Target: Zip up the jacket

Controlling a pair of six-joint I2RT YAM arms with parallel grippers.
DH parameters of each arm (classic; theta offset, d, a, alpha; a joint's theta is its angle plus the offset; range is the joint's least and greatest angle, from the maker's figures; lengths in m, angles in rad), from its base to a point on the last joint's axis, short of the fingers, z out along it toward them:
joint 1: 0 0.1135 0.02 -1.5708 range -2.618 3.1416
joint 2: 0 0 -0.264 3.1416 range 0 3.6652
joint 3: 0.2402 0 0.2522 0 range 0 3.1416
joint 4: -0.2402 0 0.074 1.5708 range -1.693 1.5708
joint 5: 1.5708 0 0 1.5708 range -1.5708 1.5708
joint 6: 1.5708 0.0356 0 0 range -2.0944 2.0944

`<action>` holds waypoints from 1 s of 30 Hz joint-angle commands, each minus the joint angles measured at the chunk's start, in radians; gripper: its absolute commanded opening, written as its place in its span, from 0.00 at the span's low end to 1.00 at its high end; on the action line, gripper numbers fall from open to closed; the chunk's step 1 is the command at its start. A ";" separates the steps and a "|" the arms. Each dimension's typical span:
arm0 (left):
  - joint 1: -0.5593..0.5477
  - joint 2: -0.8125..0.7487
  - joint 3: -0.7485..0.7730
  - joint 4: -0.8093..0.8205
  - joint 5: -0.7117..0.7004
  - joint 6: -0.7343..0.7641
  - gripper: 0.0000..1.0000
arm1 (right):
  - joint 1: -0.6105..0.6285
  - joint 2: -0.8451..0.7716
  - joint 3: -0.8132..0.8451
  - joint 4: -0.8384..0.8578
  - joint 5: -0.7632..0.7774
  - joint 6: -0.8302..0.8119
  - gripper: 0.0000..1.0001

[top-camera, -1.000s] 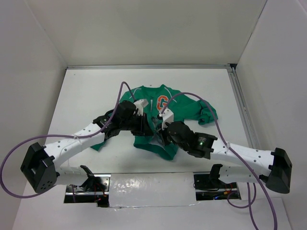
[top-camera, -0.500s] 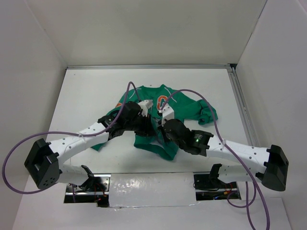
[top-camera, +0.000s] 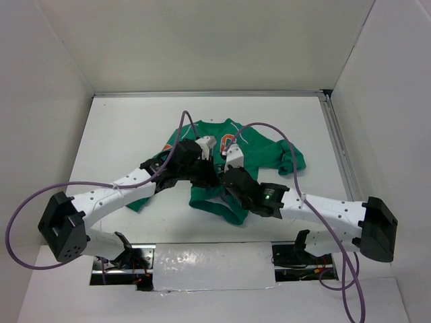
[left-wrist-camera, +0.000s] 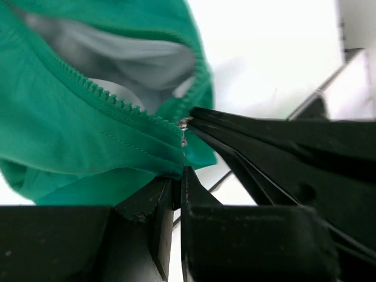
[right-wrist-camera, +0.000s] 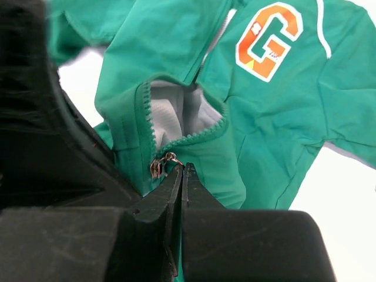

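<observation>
1. White walls [top-camera: 202, 47] box in a white table [top-camera: 121, 134], and both arms reach from its near edge toward the middle.
2. The right claw [right-wrist-camera: 179, 171] is clenched. Its tips seem to pinch the small metal zipper pull [right-wrist-camera: 160, 165] low on the front of the jacket [right-wrist-camera: 276, 117]. That grip is what would let it drag the slider along.
3. The left claw [left-wrist-camera: 179, 176] is also clenched, biting the green cloth right below the pull and sitting just beside the right claw. I judge it to be an anchor, holding the bottom down so the front stays taut.
4. Above the pull, the teeth [left-wrist-camera: 100, 97] spread apart in a V with grey lining [right-wrist-camera: 176, 114] showing between them. The zipper looks joined only at its lowest part, so nearly the whole run is left to close.
5. Farther out, the orange G patch [right-wrist-camera: 269, 40] sits on the chest panel beyond the opening.
6. The jacket lies around the table's middle, collar toward the far edge and hem toward the near edge. One sleeve is bunched toward the right edge.
7. The next move probably calls for a straight pull toward the far edge along the teeth. If the cloth slackens or the lining catches, the slider may jam.
</observation>
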 commanded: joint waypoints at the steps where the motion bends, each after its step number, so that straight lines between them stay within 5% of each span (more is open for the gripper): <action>1: -0.027 0.018 0.033 -0.213 -0.006 -0.032 0.03 | -0.024 -0.008 0.088 0.006 0.021 -0.048 0.00; 2: -0.025 0.020 0.040 -0.224 -0.023 -0.036 0.05 | -0.022 -0.018 0.086 -0.020 -0.051 -0.051 0.00; 3: -0.019 0.015 0.058 -0.239 -0.046 -0.038 0.17 | -0.042 -0.047 0.088 -0.061 -0.278 -0.048 0.00; 7: -0.017 0.006 0.076 -0.238 -0.089 -0.030 0.32 | -0.094 -0.046 0.112 -0.181 -0.556 -0.044 0.00; 16: -0.019 -0.093 0.040 -0.236 -0.105 -0.047 0.66 | -0.235 0.012 0.178 -0.265 -0.850 -0.028 0.00; 19: -0.033 -0.174 -0.018 -0.201 -0.117 -0.021 0.98 | -0.297 0.021 0.174 -0.244 -1.004 -0.023 0.00; 27: -0.163 -0.339 -0.126 -0.083 -0.192 0.291 0.99 | -0.414 0.064 0.186 -0.219 -1.239 -0.005 0.00; 30: -0.267 -0.336 -0.157 -0.002 -0.404 0.416 0.99 | -0.432 0.067 0.201 -0.239 -1.266 -0.005 0.00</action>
